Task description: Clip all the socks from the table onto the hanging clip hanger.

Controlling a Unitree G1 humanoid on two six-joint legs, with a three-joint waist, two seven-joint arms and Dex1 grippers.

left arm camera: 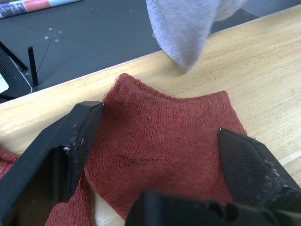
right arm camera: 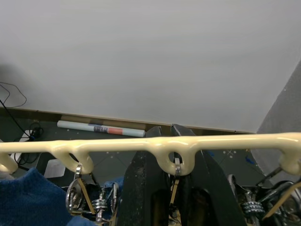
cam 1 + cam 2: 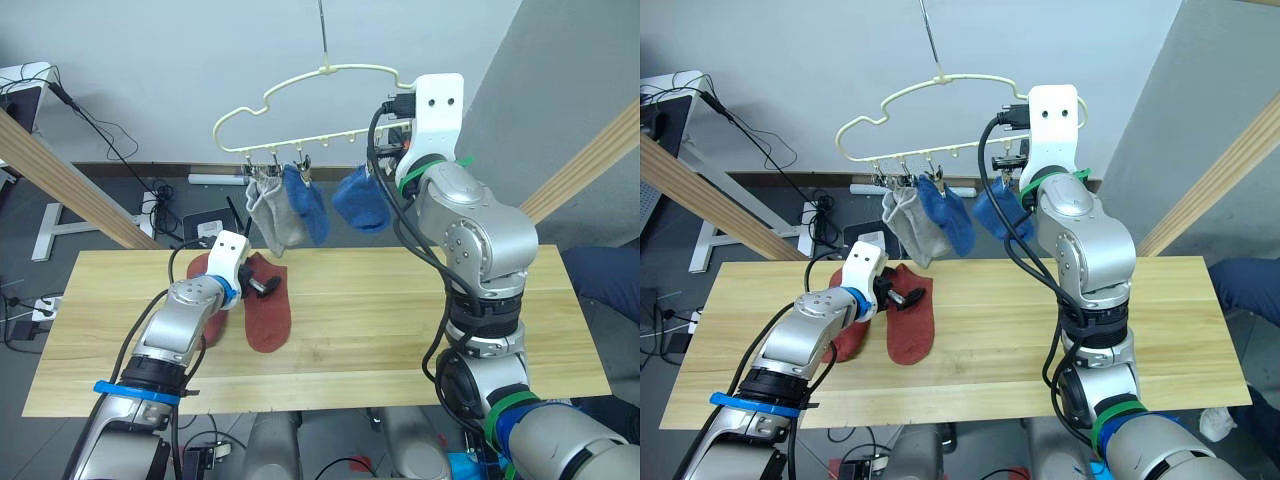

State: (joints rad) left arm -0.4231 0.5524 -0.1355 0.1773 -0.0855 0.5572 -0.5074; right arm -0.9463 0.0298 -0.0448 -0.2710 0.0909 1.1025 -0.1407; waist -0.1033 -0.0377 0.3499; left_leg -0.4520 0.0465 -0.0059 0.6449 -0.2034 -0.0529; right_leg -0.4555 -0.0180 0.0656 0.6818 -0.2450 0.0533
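Left gripper (image 1: 155, 165) jaws spread over rust-red sock (image 1: 160, 141) (flat on table (image 3: 420, 330))

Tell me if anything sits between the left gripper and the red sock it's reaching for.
Nothing visible does. The left gripper is open directly over the rust-red sock on the table, a finger on either side.

The hanger (image 3: 300, 110) hangs above the table's (image 3: 400, 320) far edge, toward twelve o'clock. Three socks hang from it: one (image 3: 272, 222) leftmost, another (image 3: 308, 205) just beside it, a third (image 3: 360, 203) to the right. Two socks lie on the table at nine o'clock, one (image 3: 268, 305) right of the other (image 3: 205, 300).
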